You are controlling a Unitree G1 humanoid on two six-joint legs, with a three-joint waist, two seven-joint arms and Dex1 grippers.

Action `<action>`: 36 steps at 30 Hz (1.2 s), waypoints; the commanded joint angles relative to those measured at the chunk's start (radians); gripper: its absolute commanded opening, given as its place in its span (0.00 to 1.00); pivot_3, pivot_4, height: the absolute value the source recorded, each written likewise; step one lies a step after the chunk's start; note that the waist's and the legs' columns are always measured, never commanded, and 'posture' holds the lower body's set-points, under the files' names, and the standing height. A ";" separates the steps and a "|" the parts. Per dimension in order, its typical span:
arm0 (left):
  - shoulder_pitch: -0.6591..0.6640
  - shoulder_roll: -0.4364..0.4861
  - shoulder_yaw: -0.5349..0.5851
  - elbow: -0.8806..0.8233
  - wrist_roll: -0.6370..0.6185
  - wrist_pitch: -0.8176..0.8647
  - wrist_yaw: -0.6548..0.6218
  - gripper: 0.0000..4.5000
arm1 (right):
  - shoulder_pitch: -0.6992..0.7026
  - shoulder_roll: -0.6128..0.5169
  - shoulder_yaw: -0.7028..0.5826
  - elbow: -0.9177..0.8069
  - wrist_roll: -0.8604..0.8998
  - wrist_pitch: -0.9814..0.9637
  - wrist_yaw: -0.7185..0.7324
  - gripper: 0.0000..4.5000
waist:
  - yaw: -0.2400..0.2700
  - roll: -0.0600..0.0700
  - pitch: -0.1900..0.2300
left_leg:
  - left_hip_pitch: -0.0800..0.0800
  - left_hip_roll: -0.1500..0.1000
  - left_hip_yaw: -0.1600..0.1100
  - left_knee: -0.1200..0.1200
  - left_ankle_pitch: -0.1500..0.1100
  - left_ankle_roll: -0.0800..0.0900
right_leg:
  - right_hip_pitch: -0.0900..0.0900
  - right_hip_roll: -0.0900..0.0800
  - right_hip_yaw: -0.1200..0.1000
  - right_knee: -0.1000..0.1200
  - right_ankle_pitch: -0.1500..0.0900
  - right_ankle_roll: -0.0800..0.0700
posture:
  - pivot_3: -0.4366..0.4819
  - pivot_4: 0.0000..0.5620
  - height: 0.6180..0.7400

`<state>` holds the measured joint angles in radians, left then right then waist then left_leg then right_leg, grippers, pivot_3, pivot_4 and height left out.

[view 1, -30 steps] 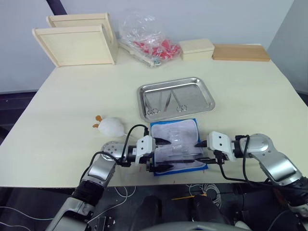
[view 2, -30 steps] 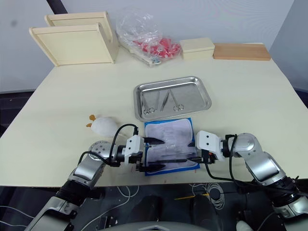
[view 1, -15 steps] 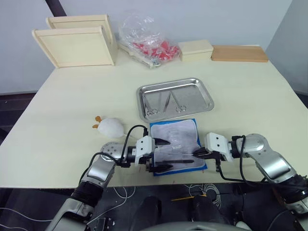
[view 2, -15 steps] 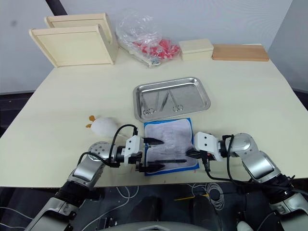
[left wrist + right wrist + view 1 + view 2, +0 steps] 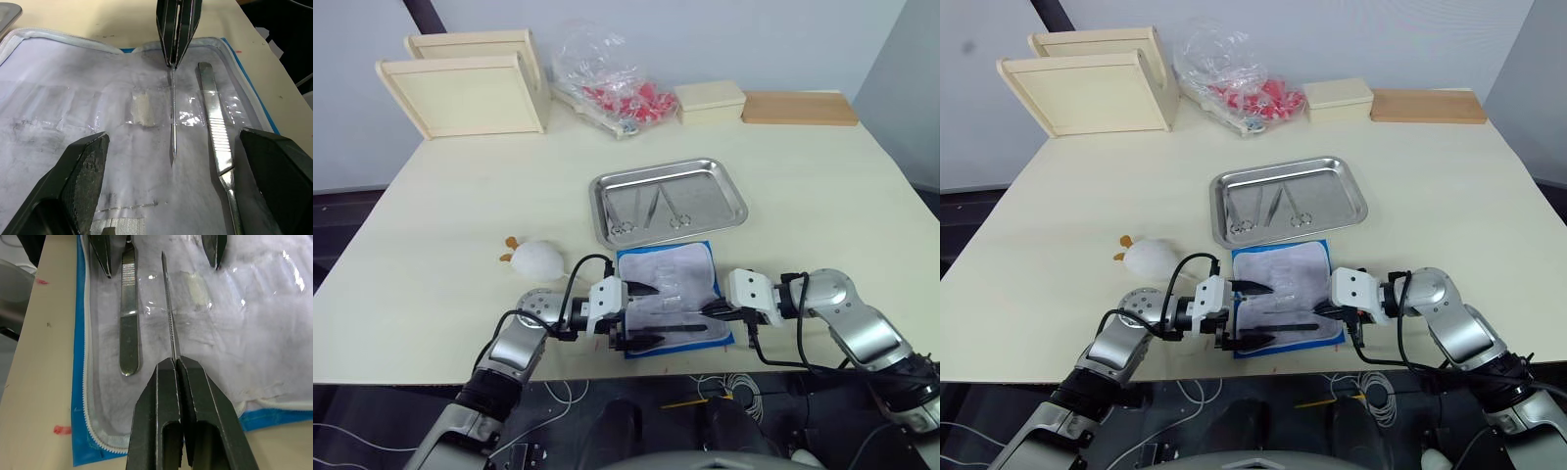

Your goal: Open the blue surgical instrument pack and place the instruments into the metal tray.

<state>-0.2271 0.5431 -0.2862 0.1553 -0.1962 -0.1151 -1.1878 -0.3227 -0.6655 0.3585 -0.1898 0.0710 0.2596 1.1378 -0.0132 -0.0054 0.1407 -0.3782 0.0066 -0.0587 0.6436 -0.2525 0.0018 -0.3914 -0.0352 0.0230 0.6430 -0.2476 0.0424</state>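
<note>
The blue surgical instrument pack [image 5: 671, 279] lies open near the table's front edge, its pale lining up. My right gripper [image 5: 173, 366] is shut on a slim pointed instrument [image 5: 168, 303] that lies along the lining, at the pack's right edge. A flat metal instrument [image 5: 128, 308] lies beside it in a clear pocket. My left gripper [image 5: 651, 315] stands open over the pack's left side, its fingers [image 5: 83, 176] wide on either side of both tools. Behind the pack the metal tray [image 5: 717, 191] holds scissors and forceps [image 5: 651, 208].
A white stuffed toy [image 5: 538, 258] sits left of the pack. At the table's back stand pale wooden boxes [image 5: 470, 88], a clear bag of red items [image 5: 612, 83], a small box [image 5: 710, 100] and a wooden board [image 5: 800, 108]. The table edge runs just in front of the pack.
My right gripper has moved left onto the pack's right edge and closed on the slim instrument. The left gripper has stayed open in place.
</note>
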 commanded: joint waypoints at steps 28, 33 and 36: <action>0.049 0.017 -0.058 0.061 0.081 0.033 0.006 1.00 | -0.073 -0.226 -0.033 -0.224 -0.106 0.039 0.061 0.02 | 0.000 0.000 0.000 | -0.001 0.000 0.000 0.000 0.000 0.000 | 0.000 0.000 0.000 0.000 0.000 0.000 | 0.48 0.27 1.00; 0.040 0.012 -0.059 0.072 0.082 0.030 0.007 1.00 | -0.041 -0.300 -0.095 -0.234 -0.078 0.019 0.082 0.02 | 0.001 0.000 0.001 | -0.001 0.000 0.000 0.000 0.000 0.000 | -0.001 -0.001 0.000 0.000 0.000 0.000 | 0.48 0.27 1.00; 0.037 0.009 -0.060 0.077 0.082 0.027 0.007 1.00 | -0.026 -0.329 -0.131 -0.233 -0.052 0.018 0.092 0.02 | 0.001 0.000 0.001 | -0.001 0.000 0.000 0.000 0.000 0.000 | 0.000 -0.001 0.000 0.000 0.000 0.000 | 0.48 0.27 1.00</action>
<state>-0.2294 0.5389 -0.2900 0.1560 -0.1962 -0.1152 -1.1841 -0.3488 -0.9804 0.2718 -0.3922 -0.0065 0.2926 1.2209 -0.0118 -0.0052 0.1412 -0.3790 0.0067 -0.0582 0.6438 -0.2526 0.0017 -0.3919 -0.0360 0.0230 0.6426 -0.2481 0.0419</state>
